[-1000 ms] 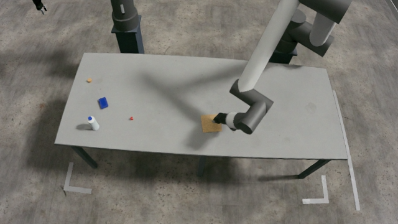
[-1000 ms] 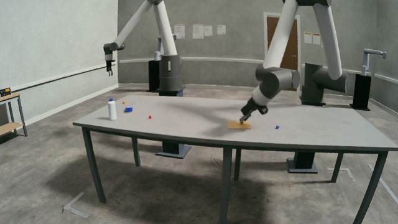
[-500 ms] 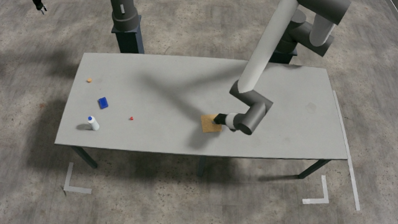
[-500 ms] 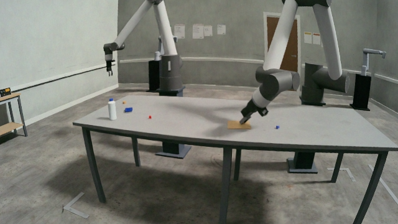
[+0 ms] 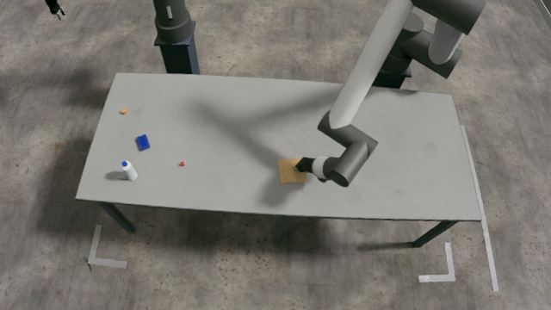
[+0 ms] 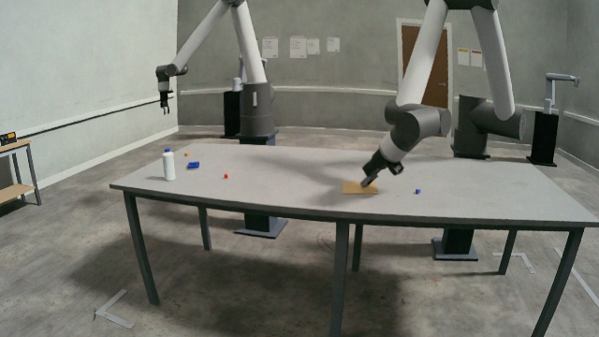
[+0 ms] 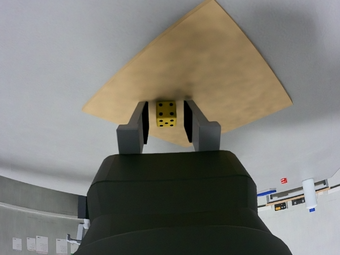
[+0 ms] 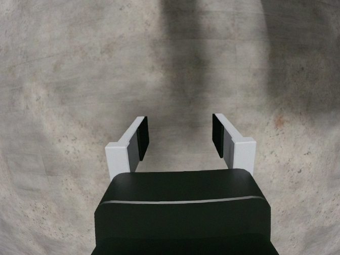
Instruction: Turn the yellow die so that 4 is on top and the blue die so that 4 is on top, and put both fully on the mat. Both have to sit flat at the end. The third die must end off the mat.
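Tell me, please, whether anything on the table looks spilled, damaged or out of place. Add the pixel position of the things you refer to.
Nothing looks spilled or toppled: the white bottle [image 5: 130,172] [image 6: 168,167] [image 7: 309,193] stands upright and the yellow die [image 7: 166,113] sits on the mat [image 5: 287,176] [image 6: 351,188] [image 7: 219,54]. Only a faint darker patch [image 5: 430,148] on the table top [image 5: 237,185] [image 6: 281,201] [image 7: 54,54] looks odd, perhaps a stain.
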Motion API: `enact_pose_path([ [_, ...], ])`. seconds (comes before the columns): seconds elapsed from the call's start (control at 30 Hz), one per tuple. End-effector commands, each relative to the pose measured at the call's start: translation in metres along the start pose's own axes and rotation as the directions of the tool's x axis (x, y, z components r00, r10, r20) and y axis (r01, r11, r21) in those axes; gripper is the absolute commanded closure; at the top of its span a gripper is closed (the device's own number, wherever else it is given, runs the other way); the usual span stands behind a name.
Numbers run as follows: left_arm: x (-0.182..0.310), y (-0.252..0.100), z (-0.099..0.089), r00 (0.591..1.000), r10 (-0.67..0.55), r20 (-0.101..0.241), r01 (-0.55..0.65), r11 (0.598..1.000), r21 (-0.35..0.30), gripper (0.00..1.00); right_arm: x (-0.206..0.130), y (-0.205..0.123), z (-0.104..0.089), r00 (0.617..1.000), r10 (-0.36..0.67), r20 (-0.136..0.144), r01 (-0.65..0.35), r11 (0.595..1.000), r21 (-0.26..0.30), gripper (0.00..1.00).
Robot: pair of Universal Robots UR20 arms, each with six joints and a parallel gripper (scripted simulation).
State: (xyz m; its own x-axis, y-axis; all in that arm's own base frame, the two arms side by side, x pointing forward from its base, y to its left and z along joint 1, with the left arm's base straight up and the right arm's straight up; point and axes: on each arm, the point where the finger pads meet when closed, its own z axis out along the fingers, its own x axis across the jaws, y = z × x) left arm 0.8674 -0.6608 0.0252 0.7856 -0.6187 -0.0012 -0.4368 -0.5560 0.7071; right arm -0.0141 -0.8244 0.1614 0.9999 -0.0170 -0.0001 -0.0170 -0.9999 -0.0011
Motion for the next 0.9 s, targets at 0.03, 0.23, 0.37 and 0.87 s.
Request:
enact_pose_path([
  [0.03, 0.0005, 0.0007, -0.0007, 1.000, 0.001, -0.001, -0.001, 1.000, 0.000, 0.36, 0.0001, 0.0004, -0.0006, 1.000, 0.000, 0.000, 0.000, 1.000, -0.001, 0.00],
  [0.23, 0.0005, 0.0007, -0.0007, 1.000, 0.001, -0.001, -0.001, 1.000, 0.000, 0.66, 0.0001, 0.0004, -0.0006, 1.000, 0.000, 0.000, 0.000, 1.000, -0.001, 0.00],
  [0.37, 0.0005, 0.0007, -0.0007, 1.000, 0.001, -0.001, -0.001, 1.000, 0.000, 0.66, 0.0001, 0.0004, -0.0006, 1.000, 0.000, 0.000, 0.000, 1.000, -0.001, 0.00],
  [0.87, 0.0005, 0.0007, -0.0007, 1.000, 0.001, -0.001, -0.001, 1.000, 0.000, 0.66, 0.0001, 0.0004, -0.0006, 1.000, 0.000, 0.000, 0.000, 1.000, -0.001, 0.00],
])
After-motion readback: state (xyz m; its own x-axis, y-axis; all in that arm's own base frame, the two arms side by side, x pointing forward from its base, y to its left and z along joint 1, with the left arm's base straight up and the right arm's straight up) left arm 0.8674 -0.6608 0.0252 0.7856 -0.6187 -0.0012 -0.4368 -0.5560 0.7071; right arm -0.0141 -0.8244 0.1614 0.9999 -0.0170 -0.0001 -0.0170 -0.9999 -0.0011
